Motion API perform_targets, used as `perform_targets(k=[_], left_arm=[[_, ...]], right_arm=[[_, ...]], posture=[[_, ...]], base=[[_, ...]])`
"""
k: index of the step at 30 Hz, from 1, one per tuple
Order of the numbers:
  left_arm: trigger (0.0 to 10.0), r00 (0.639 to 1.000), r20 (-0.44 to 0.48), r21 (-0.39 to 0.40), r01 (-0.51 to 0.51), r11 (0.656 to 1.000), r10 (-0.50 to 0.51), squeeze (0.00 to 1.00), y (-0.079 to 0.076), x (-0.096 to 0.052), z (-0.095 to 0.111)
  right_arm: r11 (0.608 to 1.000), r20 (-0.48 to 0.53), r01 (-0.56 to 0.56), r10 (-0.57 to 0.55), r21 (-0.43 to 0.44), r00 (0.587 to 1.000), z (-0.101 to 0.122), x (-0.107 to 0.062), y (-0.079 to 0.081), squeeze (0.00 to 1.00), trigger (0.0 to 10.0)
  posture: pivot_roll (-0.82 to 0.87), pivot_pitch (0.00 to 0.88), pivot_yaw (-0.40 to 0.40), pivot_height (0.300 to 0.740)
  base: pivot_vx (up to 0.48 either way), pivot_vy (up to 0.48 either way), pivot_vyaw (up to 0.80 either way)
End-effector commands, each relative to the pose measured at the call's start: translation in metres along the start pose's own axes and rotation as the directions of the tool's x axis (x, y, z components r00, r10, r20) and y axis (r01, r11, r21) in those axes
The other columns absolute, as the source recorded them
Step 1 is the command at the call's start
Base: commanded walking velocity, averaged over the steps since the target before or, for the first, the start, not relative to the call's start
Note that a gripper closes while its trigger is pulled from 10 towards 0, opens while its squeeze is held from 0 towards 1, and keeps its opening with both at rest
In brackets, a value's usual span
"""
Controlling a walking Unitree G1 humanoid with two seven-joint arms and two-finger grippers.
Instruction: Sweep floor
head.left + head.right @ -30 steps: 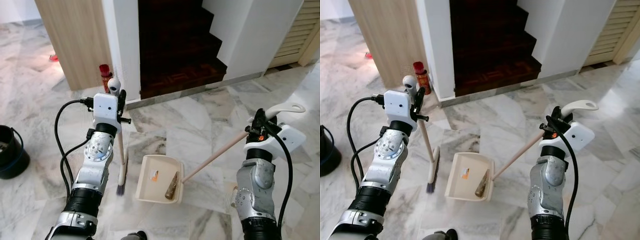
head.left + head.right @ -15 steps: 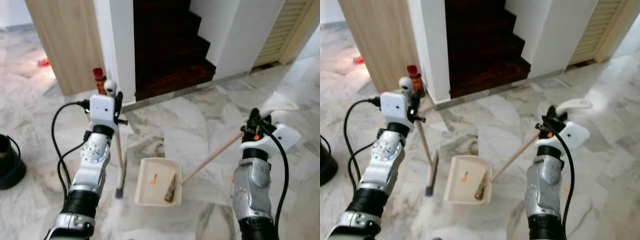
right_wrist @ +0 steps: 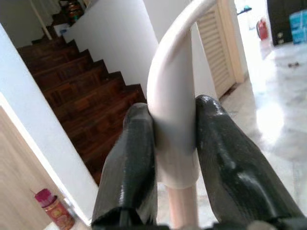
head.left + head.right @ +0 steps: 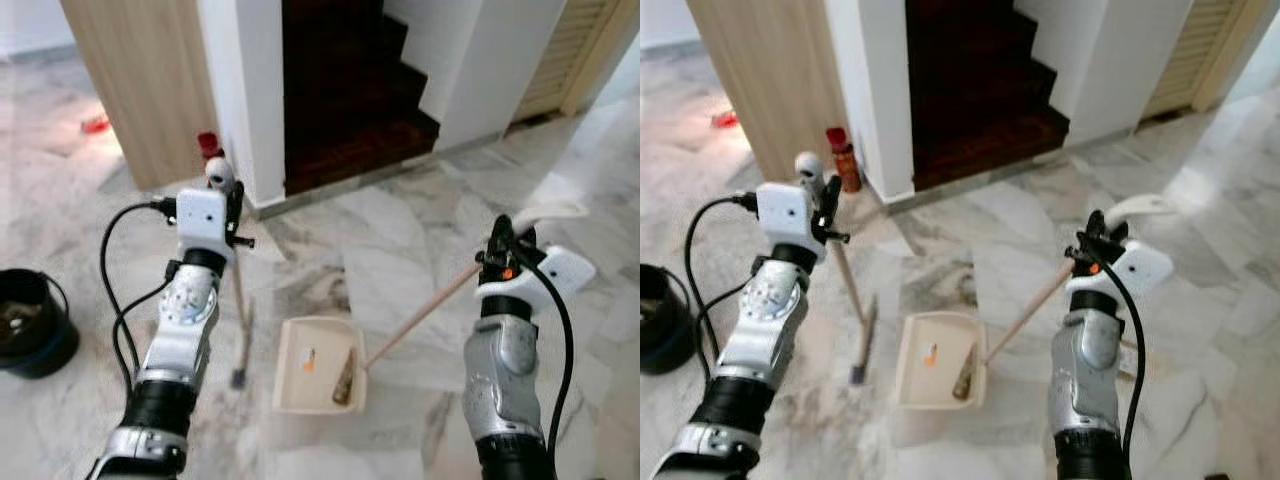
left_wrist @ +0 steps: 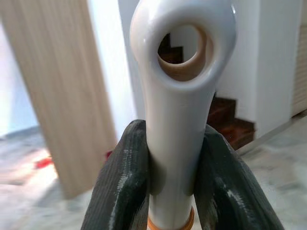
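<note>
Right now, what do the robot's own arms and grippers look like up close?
Both arms are silver metal with round jointed segments and black bands lower down. Each wrist carries a white boxy camera housing, fed by looping black cables. The left gripper and right gripper each end in two long, rounded black jaws with a dull sheen.

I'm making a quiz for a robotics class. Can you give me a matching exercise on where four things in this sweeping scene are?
Things:
1. broom
2. dustpan
3. bucket
4. red-capped bottle

Places:
A. on the floor at the robot's far left
B. by the white wall near the stairs
C. handle held in the left gripper
D. handle held in the right gripper

Pairs: 1-C, 2-D, 3-A, 4-B
</note>
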State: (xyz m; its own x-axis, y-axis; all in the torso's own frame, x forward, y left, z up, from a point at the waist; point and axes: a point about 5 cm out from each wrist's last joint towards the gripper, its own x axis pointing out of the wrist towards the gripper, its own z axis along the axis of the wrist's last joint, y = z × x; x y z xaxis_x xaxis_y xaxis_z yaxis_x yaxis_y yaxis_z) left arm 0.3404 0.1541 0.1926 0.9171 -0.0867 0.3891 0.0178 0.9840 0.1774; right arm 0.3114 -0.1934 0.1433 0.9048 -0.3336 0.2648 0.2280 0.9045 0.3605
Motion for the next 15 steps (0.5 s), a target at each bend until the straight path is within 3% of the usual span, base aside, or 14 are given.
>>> perform_targets(k=[1, 6, 13, 15], left_arm=[[10.0, 0.999, 0.047, -0.007, 0.015, 1.0, -0.015, 0.0, -0.0064, 0.0045, 0.0112], [10.0, 0.999, 0.044, -0.007, 0.013, 1.0, -0.013, 0.0, -0.0054, 0.0043, 0.0108], [10.0, 0.999, 0.043, -0.008, 0.012, 1.0, -0.012, 0.0, -0.0062, 0.004, 0.011], [10.0, 0.999, 0.041, -0.009, 0.013, 1.0, -0.013, 0.0, -0.0066, 0.0041, 0.0109]], right_arm=[[1.0, 0.052, 0.003, -0.004, 0.022, 0.999, 0.0119, 0.0044, 0.0, 0.0, 10.0], [1.0, 0.054, 0.0, 0.0, -0.01, 0.999, 0.0121, 0.0034, 0.0, 0.0, 10.0], [1.0, 0.055, -0.013, 0.013, -0.007, 0.998, 0.0127, 0.0042, 0.0024, 0.0, 10.0], [1.0, 0.053, -0.014, 0.014, 0.001, 0.998, 0.0126, 0.0047, 0.0028, 0.0, 10.0]], posture=[[0.1, 0.071, -0.025, 0.74], [0.1, 0.076, -0.026, 0.74], [0.1, 0.075, -0.027, 0.74], [0.1, 0.079, -0.027, 0.74]], base=[[0.0, 0.33, 0.0], [0.0, 0.331, 0.0], [0.0, 0.333, 0.69], [0.0, 0.334, 0.0]])
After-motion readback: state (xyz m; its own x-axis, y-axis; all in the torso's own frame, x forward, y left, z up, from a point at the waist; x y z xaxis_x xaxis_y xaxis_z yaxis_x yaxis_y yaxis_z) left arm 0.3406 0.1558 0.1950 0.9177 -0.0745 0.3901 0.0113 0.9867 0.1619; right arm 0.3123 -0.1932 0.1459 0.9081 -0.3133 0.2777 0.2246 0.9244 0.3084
